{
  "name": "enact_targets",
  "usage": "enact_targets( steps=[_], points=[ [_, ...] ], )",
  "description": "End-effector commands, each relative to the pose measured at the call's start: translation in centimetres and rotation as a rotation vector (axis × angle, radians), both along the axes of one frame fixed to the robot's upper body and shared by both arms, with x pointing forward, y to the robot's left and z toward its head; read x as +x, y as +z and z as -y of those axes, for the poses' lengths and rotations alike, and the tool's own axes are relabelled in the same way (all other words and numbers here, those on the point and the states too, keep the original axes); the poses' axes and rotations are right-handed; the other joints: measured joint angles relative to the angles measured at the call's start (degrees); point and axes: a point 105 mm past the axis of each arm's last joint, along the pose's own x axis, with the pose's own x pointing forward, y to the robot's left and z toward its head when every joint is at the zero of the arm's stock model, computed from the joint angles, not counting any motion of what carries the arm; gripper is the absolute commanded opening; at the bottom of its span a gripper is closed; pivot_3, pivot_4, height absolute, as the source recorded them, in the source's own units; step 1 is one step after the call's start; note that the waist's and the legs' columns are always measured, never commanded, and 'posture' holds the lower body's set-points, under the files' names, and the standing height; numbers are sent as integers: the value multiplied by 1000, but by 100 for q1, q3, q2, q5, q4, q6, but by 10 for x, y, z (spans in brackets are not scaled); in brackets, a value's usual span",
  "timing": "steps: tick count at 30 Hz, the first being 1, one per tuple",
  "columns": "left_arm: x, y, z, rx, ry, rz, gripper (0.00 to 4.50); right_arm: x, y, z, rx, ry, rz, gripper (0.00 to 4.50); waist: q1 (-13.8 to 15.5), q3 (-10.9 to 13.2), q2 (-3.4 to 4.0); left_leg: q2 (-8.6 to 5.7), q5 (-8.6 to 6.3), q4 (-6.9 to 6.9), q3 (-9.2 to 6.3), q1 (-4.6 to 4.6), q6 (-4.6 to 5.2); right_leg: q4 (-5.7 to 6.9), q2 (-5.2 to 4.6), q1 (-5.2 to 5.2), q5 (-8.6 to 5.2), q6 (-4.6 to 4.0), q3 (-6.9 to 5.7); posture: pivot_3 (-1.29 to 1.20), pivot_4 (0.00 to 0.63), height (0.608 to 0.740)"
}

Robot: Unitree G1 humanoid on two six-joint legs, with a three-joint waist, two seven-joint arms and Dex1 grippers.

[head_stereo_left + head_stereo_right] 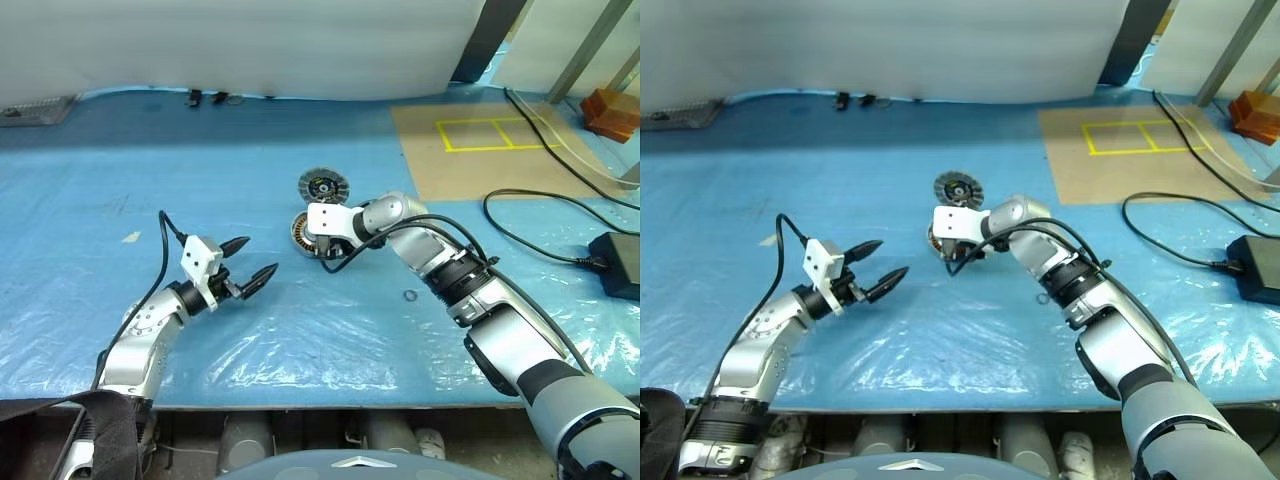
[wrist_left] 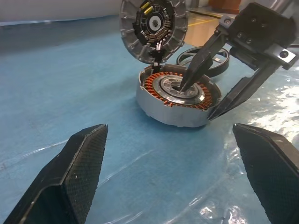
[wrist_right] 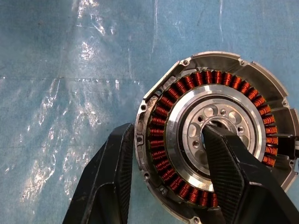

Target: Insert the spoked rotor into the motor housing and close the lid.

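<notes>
The spoked rotor point(image 3: 216, 133) apparently sits behind the motor housing point(image 3: 159, 116); the right gripper point(image 3: 166, 140) straddles its wall, half-open. The lid point(image 1: 320, 185), just beyond, awaits closing. The left gripper point(image 1: 253, 262) hovers spread, empty.

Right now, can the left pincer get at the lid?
Probably not directly: the right pincer straddles the housing wall, and both sit between the open left pincer and the lid.

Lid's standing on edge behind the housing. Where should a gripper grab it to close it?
Likely the ribbed rim at the top of the lid, from above, one finger on each face. It stands nearly upright, lower edge at the motor housing's far rim, so the top is free.
</notes>
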Motion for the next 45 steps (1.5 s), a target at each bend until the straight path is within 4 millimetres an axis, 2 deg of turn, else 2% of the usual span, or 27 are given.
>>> enact_targets(
  steps=[1, 5, 8, 18, 26, 30, 34, 41, 45],
  points=[
    [-14, 3, 2, 44, -64, 8, 4500, -22, -11, 4, -42, 38, -71, 1991, 4, 0, 0, 2, 1, -1, 0, 0, 0, -1, 1, 0, 0, 0, 0, 0, 150, 740],
    [-29, -2, -2, 77, -98, -23, 4500, -53, -19, 2, -73, 95, -138, 1991, 11, 0, 0, 6, 2, -13, 1, -5, 2, -14, 6, 1, -1, 2, -1, 0, 150, 740],
    [-39, -3, -3, 93, -121, -38, 4500, -68, -26, 2, -99, 109, -170, 1991, 8, 0, 0, 16, 2, -17, 2, -5, 1, -19, 12, 1, -2, 1, -4, 0, 150, 740],
    [-48, -1, 1, 96, -132, -59, 4500, -84, -20, -2, -119, 152, -248, 1991, 2, 0, 1, 18, -16, -27, 7, 64, -12, -30, 12, 65, -3, 2, -2, 0, 150, 740],
    [-49, -7, 0, 107, -120, -75, 4500, -90, -19, -5, -108, 174, -294, 1991, -2, 0, 1, 18, -9, -42, 8, 66, -23, -43, 13, 67, -3, 1, -2, 0, 150, 740],
    [-48, -7, 3, 105, -120, -73, 4500, -88, -12, -11, -77, 193, -258, 3180, -2, 0, 1, 18, -9, -42, 8, 67, -23, -43, 13, 67, -3, 1, -2, 0, 150, 740],
    [-47, -7, 4, 101, -125, -74, 4500, -83, 8, -22, 22, 151, -246, 4376, -28, 2, 3, 21, -7, -42, 9, 66, -26, -42, 16, 64, -3, 1, -2, 0, 150, 740],
    [-44, -8, 3, 107, -152, -80, 4500, -84, 23, -19, 42, 156, -215, 4445, -7, 3, 5, 23, -6, -44, 9, 63, -29, -43, 19, 60, -3, 0, -2, 0, 150, 740],
    [-44, -5, 4, 98, -169, -77, 4500, -82, 45, -20, 114, 156, -187, 4445, -7, 3, 6, 23, -6, -44, 9, 64, -29, -42, 19, 60, -3, 0, -2, 0, 150, 740]
  ],
)
